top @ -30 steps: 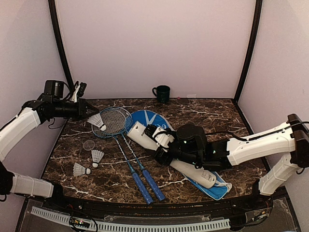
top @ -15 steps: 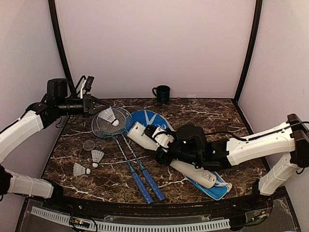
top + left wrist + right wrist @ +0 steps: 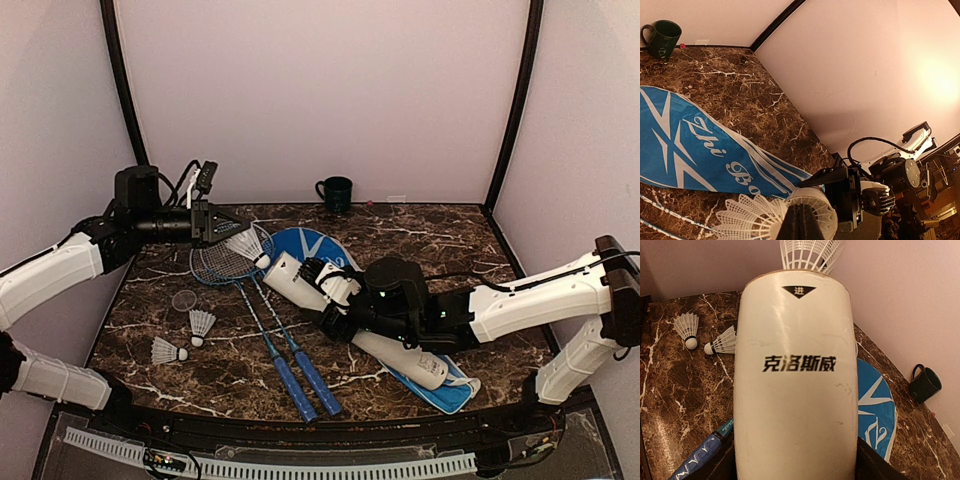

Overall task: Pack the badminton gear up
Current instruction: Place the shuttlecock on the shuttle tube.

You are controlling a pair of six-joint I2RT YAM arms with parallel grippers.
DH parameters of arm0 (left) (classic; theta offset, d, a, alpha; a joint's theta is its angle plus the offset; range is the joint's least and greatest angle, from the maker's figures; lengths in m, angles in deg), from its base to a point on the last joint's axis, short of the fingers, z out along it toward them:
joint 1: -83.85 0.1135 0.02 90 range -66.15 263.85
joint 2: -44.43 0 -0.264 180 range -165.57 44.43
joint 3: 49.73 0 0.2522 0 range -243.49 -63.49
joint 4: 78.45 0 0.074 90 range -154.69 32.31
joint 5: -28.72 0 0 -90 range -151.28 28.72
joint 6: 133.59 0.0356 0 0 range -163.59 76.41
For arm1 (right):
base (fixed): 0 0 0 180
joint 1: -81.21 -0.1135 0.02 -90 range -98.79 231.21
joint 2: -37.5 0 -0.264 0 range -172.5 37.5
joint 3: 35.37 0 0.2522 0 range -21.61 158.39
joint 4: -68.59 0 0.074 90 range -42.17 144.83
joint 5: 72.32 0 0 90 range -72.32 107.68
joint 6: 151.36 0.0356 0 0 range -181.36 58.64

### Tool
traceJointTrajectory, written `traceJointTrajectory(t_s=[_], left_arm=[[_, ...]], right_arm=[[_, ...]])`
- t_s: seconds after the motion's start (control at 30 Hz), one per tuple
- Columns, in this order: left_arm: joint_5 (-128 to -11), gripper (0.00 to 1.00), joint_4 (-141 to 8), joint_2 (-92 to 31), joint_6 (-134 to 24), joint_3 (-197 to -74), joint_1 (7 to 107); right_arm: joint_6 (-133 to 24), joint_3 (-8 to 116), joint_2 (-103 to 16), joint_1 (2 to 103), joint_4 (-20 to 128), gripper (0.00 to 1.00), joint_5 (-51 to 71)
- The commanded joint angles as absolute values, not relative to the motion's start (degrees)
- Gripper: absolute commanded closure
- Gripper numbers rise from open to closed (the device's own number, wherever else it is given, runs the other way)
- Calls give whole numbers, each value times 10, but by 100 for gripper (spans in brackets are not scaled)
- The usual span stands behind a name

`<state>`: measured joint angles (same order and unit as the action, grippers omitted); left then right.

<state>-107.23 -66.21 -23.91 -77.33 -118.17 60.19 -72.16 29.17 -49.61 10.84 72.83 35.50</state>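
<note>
Squaring the shuttlecock point(image 3: 250, 247), pinched tight in my left gripper point(image 3: 232, 232), cork-first with the tube point(image 3: 285, 272) mouth left of centre matters; my right gripper point(image 3: 330, 298) clasps the tube wide.

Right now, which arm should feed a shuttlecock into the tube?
Left. The left gripper is shut on a shuttlecock just short of the open end of the tube. The right gripper is clamped around that tube, probably best left steadying it.
</note>
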Motion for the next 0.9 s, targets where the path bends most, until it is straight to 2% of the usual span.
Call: traceJointTrajectory(t_s=[0.0,0.87], left_arm=[[-1078,100,-709,-236,-791,-1168,596],[-1037,100,-862,-232,-900,-1092,509]], right_arm=[[-694,294,-499,108,756,29,358],[-693,289,-502,108,776,29,360]])
